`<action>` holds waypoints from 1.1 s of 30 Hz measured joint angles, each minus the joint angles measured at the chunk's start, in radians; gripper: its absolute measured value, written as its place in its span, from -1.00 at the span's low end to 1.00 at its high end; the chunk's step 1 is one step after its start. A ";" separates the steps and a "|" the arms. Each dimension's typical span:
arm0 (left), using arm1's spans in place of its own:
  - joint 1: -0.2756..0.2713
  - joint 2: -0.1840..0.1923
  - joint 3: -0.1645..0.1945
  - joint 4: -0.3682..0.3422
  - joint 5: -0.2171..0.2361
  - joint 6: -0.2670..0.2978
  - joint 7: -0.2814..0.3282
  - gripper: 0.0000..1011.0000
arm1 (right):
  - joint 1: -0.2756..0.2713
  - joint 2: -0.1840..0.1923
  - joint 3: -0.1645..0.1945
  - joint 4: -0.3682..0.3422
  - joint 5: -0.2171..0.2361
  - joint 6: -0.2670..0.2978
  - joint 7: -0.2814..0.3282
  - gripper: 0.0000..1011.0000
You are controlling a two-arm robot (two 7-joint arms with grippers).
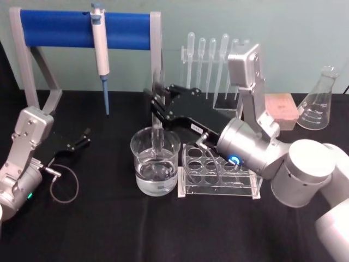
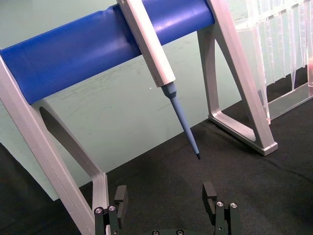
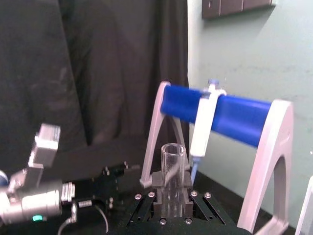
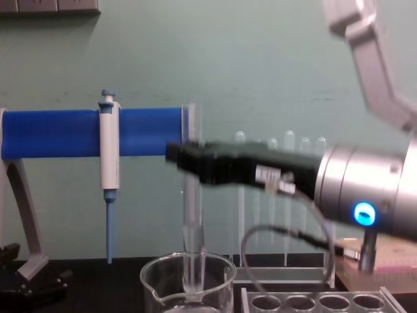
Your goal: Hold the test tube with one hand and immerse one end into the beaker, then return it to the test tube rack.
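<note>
Black cloth (image 1: pixel 109 229) is laid under the beaker (image 1: pixel 155 166), into which the test tube (image 1: pixel 158 136) is dipped upright, clamped by the right gripper (image 1: pixel 157 106); the left gripper (image 1: pixel 85 136) is parked leftward, fingers spread.

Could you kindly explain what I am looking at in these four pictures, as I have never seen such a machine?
This is a two-armed robot at a black table. One picture comes from its head, one from its chest, and one from each wrist. The right pincer is shut on a glass test tube, held upright with its lower end inside the beaker of clear liquid. The clear test tube rack stands beside it. The left pincer rests open, idle, at the left. A pipettor hangs behind.
</note>
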 joint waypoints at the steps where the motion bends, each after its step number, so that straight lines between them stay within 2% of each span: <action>1: 0.000 0.000 0.000 0.000 0.000 0.000 0.000 0.98 | -0.002 -0.001 -0.004 0.010 -0.006 -0.008 0.001 -0.55; 5: 0.000 0.000 0.000 0.000 0.000 0.000 0.000 0.98 | -0.011 -0.006 -0.018 0.067 -0.033 -0.045 0.017 -0.56; 12: 0.000 0.000 0.000 0.000 0.000 0.000 0.000 0.98 | -0.016 -0.021 -0.025 0.132 -0.052 -0.078 0.043 -0.56; 33: 0.000 0.000 0.000 0.000 0.000 0.000 0.000 0.98 | -0.025 -0.029 -0.019 0.147 -0.063 -0.083 0.050 -0.55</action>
